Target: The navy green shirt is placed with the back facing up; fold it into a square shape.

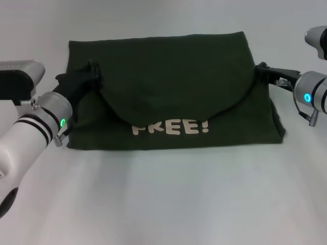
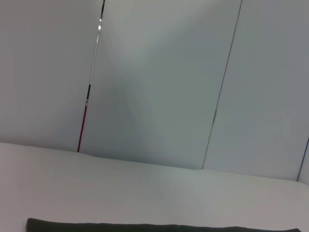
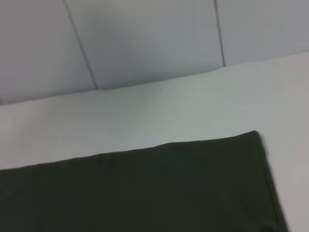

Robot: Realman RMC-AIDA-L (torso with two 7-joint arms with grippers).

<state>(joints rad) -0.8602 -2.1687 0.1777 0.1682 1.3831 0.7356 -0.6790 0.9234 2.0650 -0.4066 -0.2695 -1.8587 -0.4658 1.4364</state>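
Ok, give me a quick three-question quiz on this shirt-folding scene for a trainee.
1. True or false: the navy green shirt lies fully flat, unfolded.
2. Which lettering shows below the folded-over flap?
3. The left gripper and the right gripper are at: A) the shirt's two sides, B) both at its near edge.

Key: 1 false; 2 FREE!, top partly covered; 3 A.

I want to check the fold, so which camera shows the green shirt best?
The head view: the whole shirt lies there, a flap folded over the cream letters, with the left tool and right tool at its side edges. The right wrist view shows only one plain corner; the left wrist view shows a thin dark strip.
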